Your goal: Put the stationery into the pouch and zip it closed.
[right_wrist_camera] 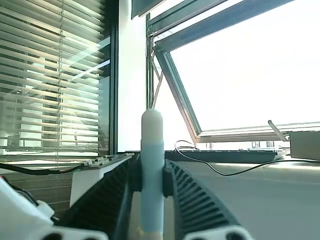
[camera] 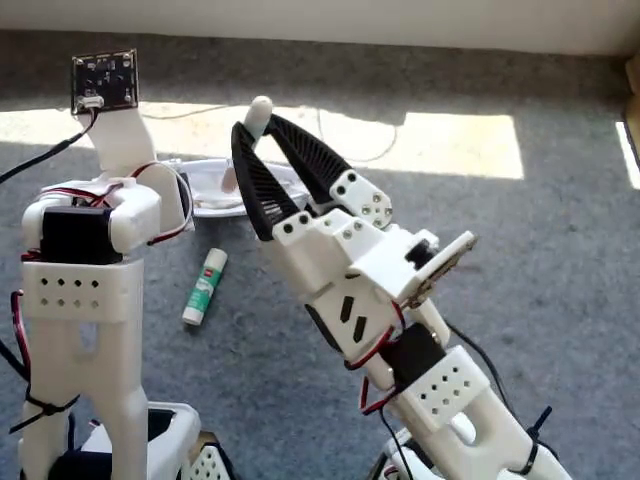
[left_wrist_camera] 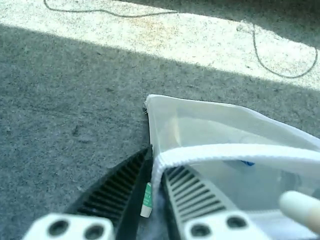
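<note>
A white mesh pouch [left_wrist_camera: 225, 130] lies open on the grey carpet, and my left gripper [left_wrist_camera: 152, 162] is shut on the corner of its rim. Something blue [left_wrist_camera: 246, 163] shows through the mesh. In the high view the pouch [camera: 215, 188] lies just beyond the left arm. My right gripper [camera: 256, 125] is raised above the pouch and tilted upward, shut on a white and pale blue marker [right_wrist_camera: 151, 150] whose rounded tip sticks out past the fingertips. A green and white glue stick [camera: 205, 287] lies on the carpet between the two arms, nearer than the pouch.
Grey carpet [camera: 520, 230] covers the floor, with a sunlit band across the far side. A thin cable [left_wrist_camera: 280, 60] trails over the carpet beyond the pouch. A white rounded object [left_wrist_camera: 301, 209] shows at the pouch's near edge; I cannot tell what it is.
</note>
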`<state>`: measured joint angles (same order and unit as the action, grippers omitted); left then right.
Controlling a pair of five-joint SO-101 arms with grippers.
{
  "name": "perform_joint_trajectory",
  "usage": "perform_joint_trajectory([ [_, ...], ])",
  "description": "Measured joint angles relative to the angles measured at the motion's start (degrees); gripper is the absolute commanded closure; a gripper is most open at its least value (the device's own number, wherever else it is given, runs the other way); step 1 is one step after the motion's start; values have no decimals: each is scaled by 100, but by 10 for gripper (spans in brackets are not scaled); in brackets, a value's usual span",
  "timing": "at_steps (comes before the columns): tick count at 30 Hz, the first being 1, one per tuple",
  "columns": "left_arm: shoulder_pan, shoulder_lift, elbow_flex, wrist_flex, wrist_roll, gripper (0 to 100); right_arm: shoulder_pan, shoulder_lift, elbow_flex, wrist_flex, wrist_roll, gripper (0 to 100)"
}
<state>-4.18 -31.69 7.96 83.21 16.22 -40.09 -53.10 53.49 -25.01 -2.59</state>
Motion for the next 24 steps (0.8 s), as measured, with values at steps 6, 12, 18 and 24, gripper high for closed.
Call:
perform_joint_trajectory([
  [6,0,0,0,0,0,993,79,554,167,-202,0,995],
  [12,0,0,0,0,0,993,79,563,615,-211,0,995],
  [18,0,0,0,0,0,993,79,554,826,-211,0,992],
  [24,0,0,0,0,0,993,79,554,826,-211,0,925],
])
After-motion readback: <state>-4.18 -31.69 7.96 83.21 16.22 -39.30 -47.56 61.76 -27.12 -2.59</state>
